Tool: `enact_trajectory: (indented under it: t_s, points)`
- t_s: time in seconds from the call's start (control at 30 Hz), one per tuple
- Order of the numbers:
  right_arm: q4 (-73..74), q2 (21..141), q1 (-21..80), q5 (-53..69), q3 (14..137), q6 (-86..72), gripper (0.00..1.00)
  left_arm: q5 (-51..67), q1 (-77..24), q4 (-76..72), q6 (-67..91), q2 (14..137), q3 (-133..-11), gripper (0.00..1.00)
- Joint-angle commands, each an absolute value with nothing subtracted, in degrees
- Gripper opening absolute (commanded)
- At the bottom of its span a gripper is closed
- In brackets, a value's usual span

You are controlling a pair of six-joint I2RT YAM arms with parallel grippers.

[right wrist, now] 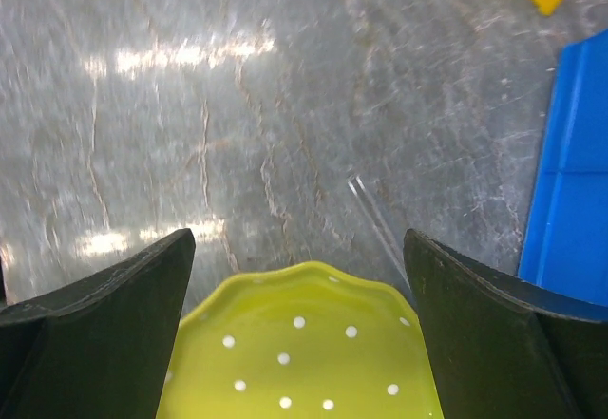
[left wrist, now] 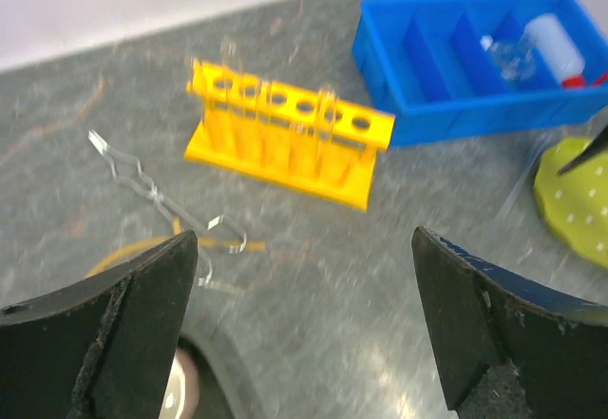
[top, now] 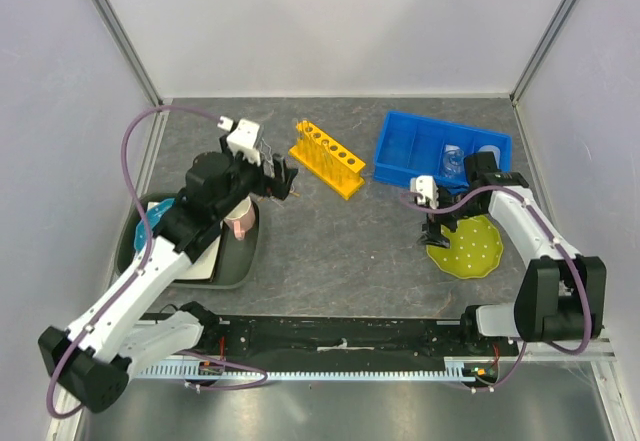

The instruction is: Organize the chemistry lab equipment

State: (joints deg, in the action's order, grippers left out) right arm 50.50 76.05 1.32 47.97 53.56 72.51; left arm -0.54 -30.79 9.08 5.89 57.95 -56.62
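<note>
I am moving my wide-open left gripper [left wrist: 304, 248] high above the table, still well away from the thin metal scissor-like tongs [left wrist: 152, 194] at the wrist frame's centre-left, probably needing to lower and close on them, my right gripper [right wrist: 296, 248] gaping equally wide near a thin clear rod [right wrist: 375, 219].

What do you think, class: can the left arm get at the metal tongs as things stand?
Probably yes: the left gripper is open high above the table, still well away from the tongs, which lie bare on the table, the yellow rack standing clear beyond them.
</note>
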Motion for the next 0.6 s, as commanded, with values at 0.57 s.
enact_trajectory:
  t_s: [0.57]
  points:
    - [38.8, 96.3, 20.1, 10.8, 60.6, 77.6, 0.71, -1.0, -30.5, 17.0, 0.6, 45.7, -42.1, 0.99]
